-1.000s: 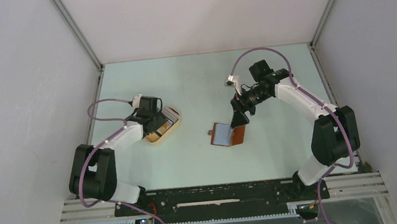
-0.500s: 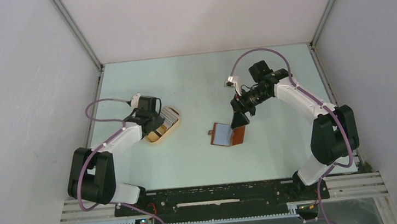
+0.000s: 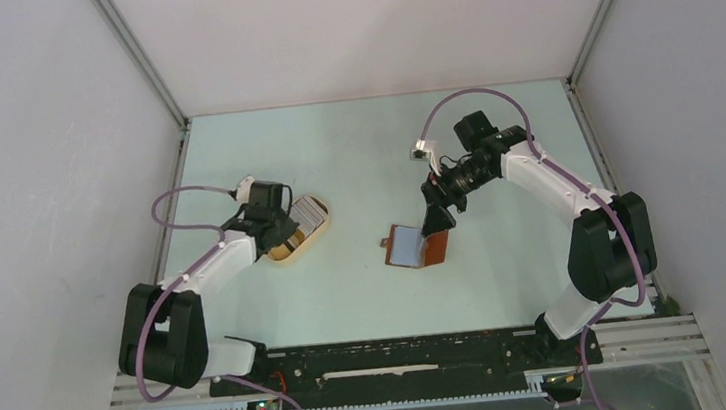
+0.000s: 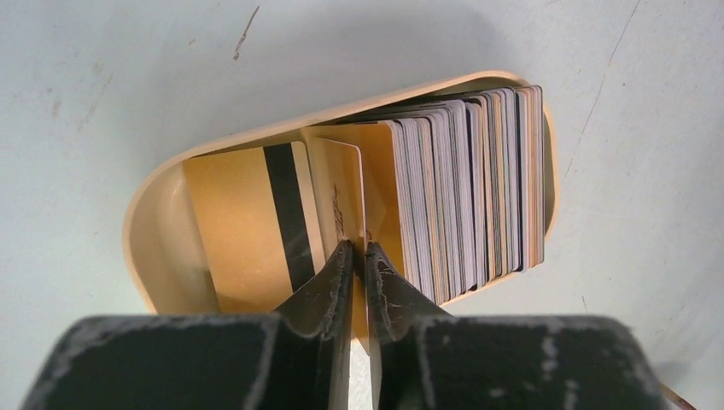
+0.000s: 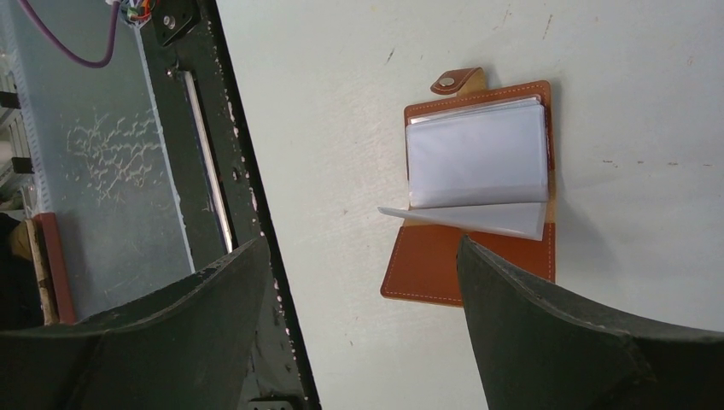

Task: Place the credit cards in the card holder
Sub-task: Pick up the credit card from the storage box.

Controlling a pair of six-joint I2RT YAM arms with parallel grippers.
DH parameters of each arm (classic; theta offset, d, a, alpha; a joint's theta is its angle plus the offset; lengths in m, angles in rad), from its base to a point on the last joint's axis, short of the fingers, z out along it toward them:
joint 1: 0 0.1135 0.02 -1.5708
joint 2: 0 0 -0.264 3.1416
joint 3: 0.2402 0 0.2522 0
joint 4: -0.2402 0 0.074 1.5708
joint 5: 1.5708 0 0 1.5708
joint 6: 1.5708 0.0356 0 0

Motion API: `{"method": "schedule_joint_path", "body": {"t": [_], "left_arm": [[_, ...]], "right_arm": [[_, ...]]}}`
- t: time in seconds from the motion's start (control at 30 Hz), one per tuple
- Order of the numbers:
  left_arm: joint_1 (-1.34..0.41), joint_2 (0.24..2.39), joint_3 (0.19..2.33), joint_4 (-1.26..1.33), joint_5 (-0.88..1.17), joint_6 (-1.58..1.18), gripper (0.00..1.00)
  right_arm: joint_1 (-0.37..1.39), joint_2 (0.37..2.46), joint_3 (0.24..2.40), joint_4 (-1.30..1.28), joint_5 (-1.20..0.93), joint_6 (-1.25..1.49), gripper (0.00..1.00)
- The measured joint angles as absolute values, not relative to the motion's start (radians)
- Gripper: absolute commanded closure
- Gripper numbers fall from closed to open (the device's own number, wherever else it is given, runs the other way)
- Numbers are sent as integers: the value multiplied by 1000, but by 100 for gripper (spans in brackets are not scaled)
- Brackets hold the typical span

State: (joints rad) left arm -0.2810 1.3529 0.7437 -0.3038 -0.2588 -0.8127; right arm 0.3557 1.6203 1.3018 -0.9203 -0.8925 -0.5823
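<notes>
Card holder (image 3: pixel 413 246) lay open well right of the left hand (image 4: pixel 359 256), which pinched one upright orange card (image 4: pixel 341 184); spread right hand (image 5: pixel 360 248) hovered nearer.

I am holding my left arm (image 3: pixel 214 265) low and stretched forward, my left gripper (image 4: pixel 357 248) pointing downward, its 2 jaws pinching 1 credit card (image 4: pixel 341 184). I am holding my right arm (image 3: pixel 547 172) bent inward, my right gripper (image 5: pixel 360 248) pointing downward, its 2 jaws standing wide apart, gripping nothing.
</notes>
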Motion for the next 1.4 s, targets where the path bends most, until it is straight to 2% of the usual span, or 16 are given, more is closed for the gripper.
{"method": "schedule_joint_path", "body": {"t": [0.13, 0.77, 1.07, 1.23, 1.4], "left_arm": [[-281, 1327, 728, -316, -259, -812, 100], [-278, 1109, 657, -345, -194, -765, 100], [-282, 862, 535, -210, 77, -702, 100], [-331, 846, 470, 9, 264, -670, 100], [-475, 882, 458, 231, 391, -601, 100]], "right_arm": [[356, 1620, 1302, -923, -892, -582, 11], [369, 1622, 1303, -924, -896, -584, 11], [376, 1621, 1303, -936, -931, -617, 11], [379, 1602, 1303, -947, -972, -634, 11], [382, 1541, 1303, -945, -1024, -634, 11]]}}
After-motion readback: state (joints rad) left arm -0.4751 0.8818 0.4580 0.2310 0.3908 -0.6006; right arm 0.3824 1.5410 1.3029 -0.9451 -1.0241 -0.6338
